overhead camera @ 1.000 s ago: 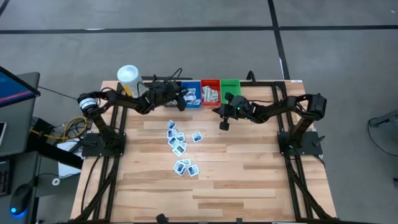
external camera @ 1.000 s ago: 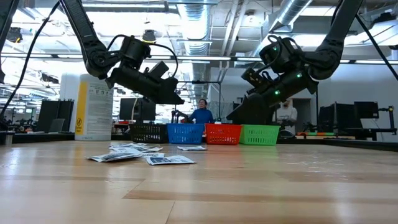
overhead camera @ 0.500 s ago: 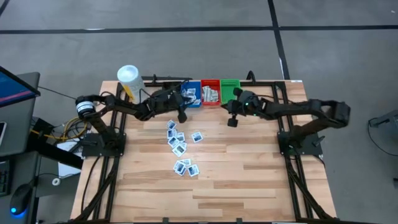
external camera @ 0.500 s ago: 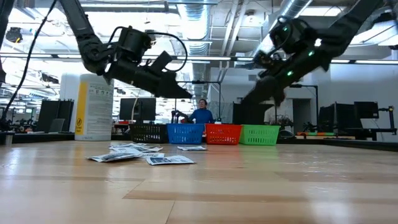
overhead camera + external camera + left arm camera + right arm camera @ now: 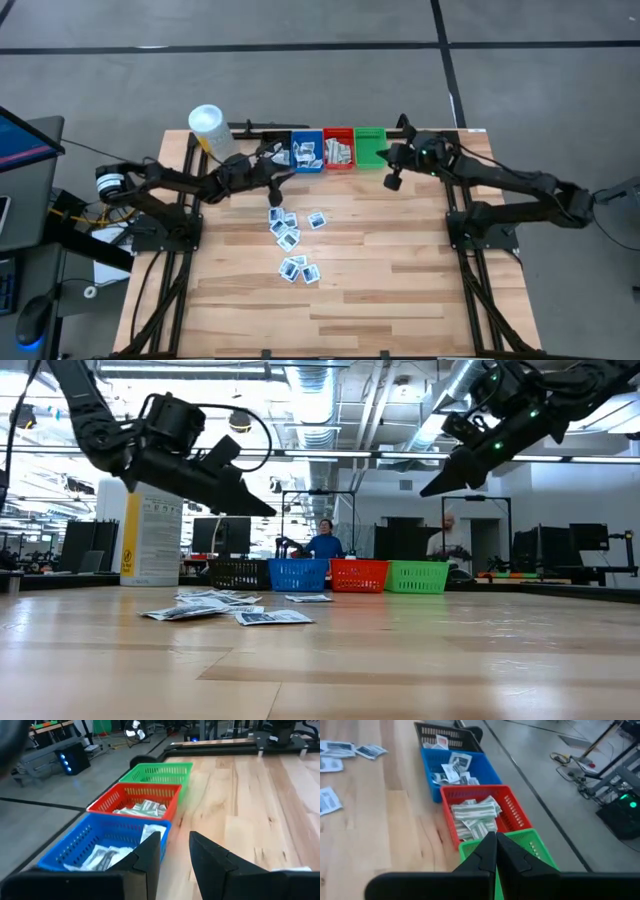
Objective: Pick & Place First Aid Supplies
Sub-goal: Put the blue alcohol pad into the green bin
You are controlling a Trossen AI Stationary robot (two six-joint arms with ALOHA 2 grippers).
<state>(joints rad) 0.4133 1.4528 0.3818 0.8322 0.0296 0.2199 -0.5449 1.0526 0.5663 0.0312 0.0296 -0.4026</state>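
A row of four bins sits at the table's upper centre: the black bin [image 5: 451, 731] holds a few packets, the blue bin [image 5: 462, 769] several white ones, the red bin [image 5: 485, 812] pale green-grey strips, the green bin [image 5: 159, 772] looks bare. More first aid supplies [image 5: 292, 235] lie scattered mid-table. The left gripper [image 5: 175, 845] hovers slightly parted, holding nothing; the right gripper [image 5: 494, 851] is closed and empty above the green bin.

Robotics lab: exposed ceiling ducts [image 5: 330, 400], monitor workstations [image 5: 215, 535], seated person [image 5: 324, 542], concrete floor [image 5: 300, 90] around the counter [image 5: 400, 280].
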